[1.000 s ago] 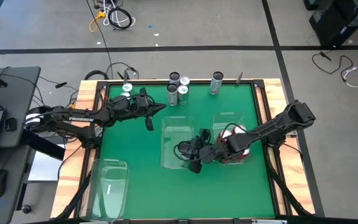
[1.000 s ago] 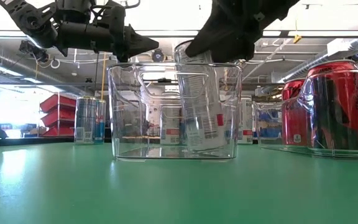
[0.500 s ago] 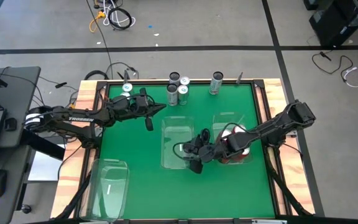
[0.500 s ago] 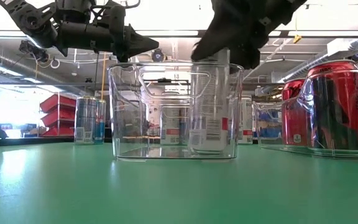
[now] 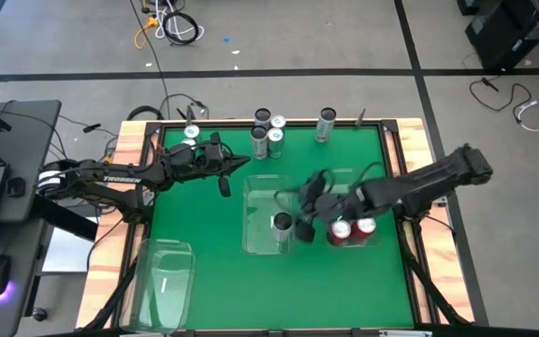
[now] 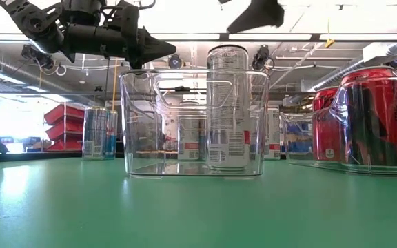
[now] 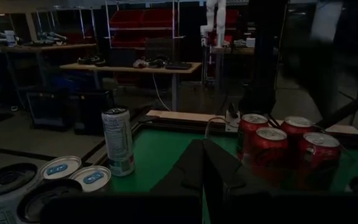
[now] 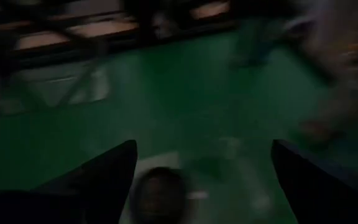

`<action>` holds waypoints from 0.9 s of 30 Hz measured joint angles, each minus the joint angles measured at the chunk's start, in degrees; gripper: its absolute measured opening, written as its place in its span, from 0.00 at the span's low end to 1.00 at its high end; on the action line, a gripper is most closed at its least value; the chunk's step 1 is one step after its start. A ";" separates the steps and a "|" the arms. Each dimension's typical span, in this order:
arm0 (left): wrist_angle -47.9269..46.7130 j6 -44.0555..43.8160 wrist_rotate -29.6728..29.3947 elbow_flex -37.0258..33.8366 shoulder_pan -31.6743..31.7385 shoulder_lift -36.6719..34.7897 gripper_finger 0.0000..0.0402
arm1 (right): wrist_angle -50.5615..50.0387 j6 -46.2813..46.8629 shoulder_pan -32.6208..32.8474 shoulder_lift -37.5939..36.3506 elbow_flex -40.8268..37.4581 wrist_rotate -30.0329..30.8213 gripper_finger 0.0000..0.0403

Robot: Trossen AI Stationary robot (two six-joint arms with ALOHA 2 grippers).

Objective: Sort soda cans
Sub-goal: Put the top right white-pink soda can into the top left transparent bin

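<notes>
A silver soda can (image 5: 282, 223) (image 6: 227, 110) stands upright on its base in the middle clear bin (image 5: 255, 201). My right gripper (image 5: 305, 195) (image 8: 201, 180) is open above the bin's right side, clear of the can. Red cans (image 5: 342, 230) (image 7: 269, 149) stand in the right clear bin (image 5: 342, 176). Several silver and dark cans (image 5: 268, 129) (image 7: 118, 140) stand at the table's far edge. My left gripper (image 5: 241, 163) (image 7: 202, 165) is shut and hovers near those cans, holding nothing.
A third clear bin (image 5: 162, 279) sits at the near left corner. A single can (image 5: 326, 119) and another (image 5: 192, 131) stand apart on the far edge. A wooden frame (image 5: 405, 150) borders the green table. Open green surface lies along the near edge.
My right gripper has set the tilted silver can upright on the floor of the middle bin, let go of it, then risen and drawn back toward the table's right and far side. The can now stands alone in the bin.
</notes>
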 joint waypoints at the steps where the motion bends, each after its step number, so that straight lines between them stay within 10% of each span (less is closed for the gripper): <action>1: 0.00 -0.13 0.00 0.00 0.00 0.00 0.01 | -2.32 -0.82 -0.56 -1.92 0.23 2.10 0.88; 9: 0.00 -1.06 0.00 0.00 0.00 0.00 0.02 | -15.88 -2.88 -12.98 -17.04 -4.54 13.10 0.83; 17: -0.24 -1.29 -0.02 0.00 0.00 0.00 0.04 | 4.02 -11.66 -34.02 -24.50 -21.50 -1.11 0.83; 27: -1.22 -1.28 -0.02 0.00 0.00 -0.02 0.04 | 19.42 -17.02 -52.15 -15.82 -26.61 -5.67 0.95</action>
